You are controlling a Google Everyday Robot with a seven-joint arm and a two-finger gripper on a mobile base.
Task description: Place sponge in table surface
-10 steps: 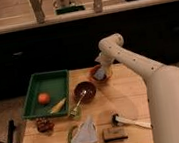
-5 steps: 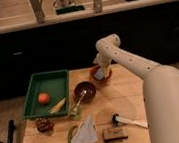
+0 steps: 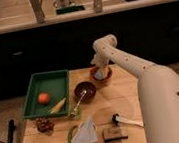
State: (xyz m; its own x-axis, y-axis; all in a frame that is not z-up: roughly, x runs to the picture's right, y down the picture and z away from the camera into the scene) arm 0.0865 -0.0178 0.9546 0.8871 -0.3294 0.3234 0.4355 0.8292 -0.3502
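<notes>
One gripper (image 3: 99, 70) hung inside the far bowl (image 3: 109, 76), at the bluish sponge (image 3: 100, 75); whether it gripped could not be told. Judged best: lift straight clear of the rim, then lower onto bare table surface (image 3: 125, 103) beside the bowl.

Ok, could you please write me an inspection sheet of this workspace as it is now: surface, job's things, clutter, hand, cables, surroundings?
Surface: table surface, light wooden planks.
Job's things: bluish-grey sponge at the hand, inside the reddish bowl, not yet on the wood.
Clutter: green tray holding an orange fruit; dark bowl; pale cloth; brown block; brush.
Hand: hand is down in the reddish bowl, at the far side of the table.
Cables: thin dark ones on the floor, left and right of the table.
Surroundings: dark cabinet front behind the table.
</notes>
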